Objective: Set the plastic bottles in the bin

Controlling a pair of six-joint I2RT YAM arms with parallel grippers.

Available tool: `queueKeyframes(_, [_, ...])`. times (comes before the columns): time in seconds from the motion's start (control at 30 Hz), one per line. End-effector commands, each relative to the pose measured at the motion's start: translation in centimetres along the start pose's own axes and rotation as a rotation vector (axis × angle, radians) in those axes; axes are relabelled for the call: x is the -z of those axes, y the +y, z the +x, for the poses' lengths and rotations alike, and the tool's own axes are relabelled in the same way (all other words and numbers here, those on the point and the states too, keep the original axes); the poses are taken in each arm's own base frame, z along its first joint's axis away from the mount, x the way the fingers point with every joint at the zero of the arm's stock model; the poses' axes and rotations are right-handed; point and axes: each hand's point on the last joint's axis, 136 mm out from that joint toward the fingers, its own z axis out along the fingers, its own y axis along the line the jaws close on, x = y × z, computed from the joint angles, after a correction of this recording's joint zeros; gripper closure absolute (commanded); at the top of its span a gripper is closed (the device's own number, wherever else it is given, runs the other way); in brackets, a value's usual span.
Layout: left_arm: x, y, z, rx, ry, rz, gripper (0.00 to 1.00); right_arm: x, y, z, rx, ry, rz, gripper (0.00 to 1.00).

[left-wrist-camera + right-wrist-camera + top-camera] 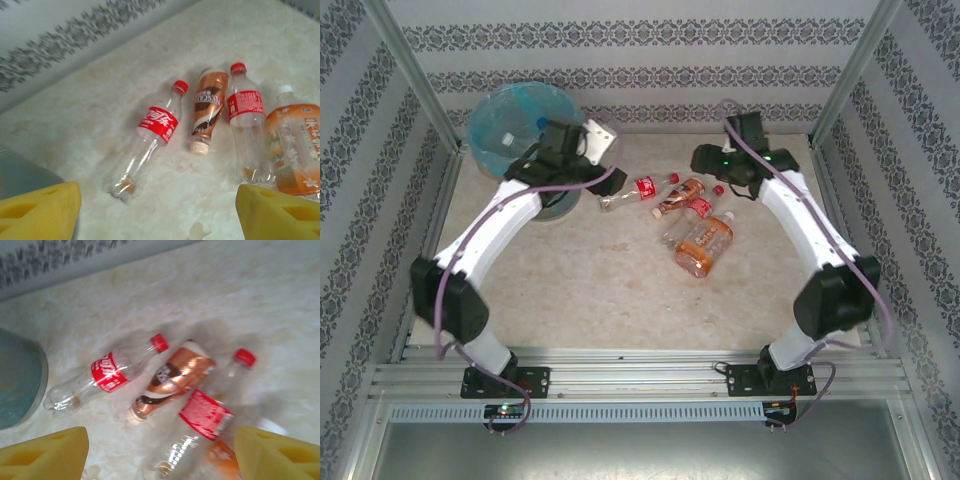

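Four plastic bottles lie on their sides in a loose cluster on the bench [600,290], so the step in hand looks like choosing and reaching for the next one. The left fingers [40,210] stand wide apart with nothing between them. Ahead of them, nearer the left-hand one, lies a clear red-labelled bottle [150,137]. Further ahead and more central is a brown coffee bottle [209,107], then a second red-labelled bottle [247,125] ahead of the right-hand finger. An orange bottle [297,150] lies well clear of that finger, on the bench below. The right fingers [45,452] are spread wide and empty too, with the same cluster ahead of and between them. The bin [478,140] sits off beyond their left-hand side, and just beside the left fingers. To my eye the next move calls for one pair of fingers to drop astride a single bottle's body, close on it, then carry it over the bin's rim. The bottles lie close together, so a clean pick needs care.
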Motion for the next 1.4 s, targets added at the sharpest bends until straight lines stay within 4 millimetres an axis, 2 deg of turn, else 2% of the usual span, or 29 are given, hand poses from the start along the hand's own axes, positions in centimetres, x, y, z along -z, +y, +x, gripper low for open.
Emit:
queueKeyframes(0.0, [-3.3, -1.4, 1.9, -0.015, 0.166, 0.034, 0.18, 2.1, -1.2, 0.3, 0.004, -0.041, 0.014, 0.23])
queueKeyframes(0.17, [-8.5, -2.1, 2.1, -0.024, 0.275, 0.036, 0.17, 3.5, -2.4, 0.4, -0.003, -0.077, 0.001, 0.23])
queueKeyframes(0.37, [-14.6, -1.2, 4.2, -0.012, 0.396, 0.037, 0.16, 2.7, -2.8, 0.9, -0.004, -0.044, -0.027, 0.22])
queueKeyframes(0.53, [-17.5, -0.4, 5.4, 0.012, 0.408, 0.041, 0.14, 1.8, -2.5, 1.4, 0.0, -0.015, -0.057, 0.22])
queueKeyframes(0.8, [-19.8, 0.3, 7.7, 0.027, 0.448, 0.034, 0.16, 1.0, -2.0, 1.8, -0.004, -0.002, -0.093, 0.21])
queueKeyframes(1.0, [-21.1, 1.1, 10.3, 0.036, 0.507, 0.026, 0.16, 1.2, -1.8, 2.0, -0.009, -0.004, -0.11, 0.21])
queueKeyframes(1.13, [-21.6, 1.9, 10.8, 0.035, 0.508, 0.006, 0.16, 1.3, -1.7, 2.3, -0.01, -0.001, -0.118, 0.21])
queueKeyframes(1.37, [-22.1, 2.0, 12.0, 0.021, 0.538, 0.004, 0.19, 1.4, -1.7, 2.2, -0.017, -0.005, -0.125, 0.21])
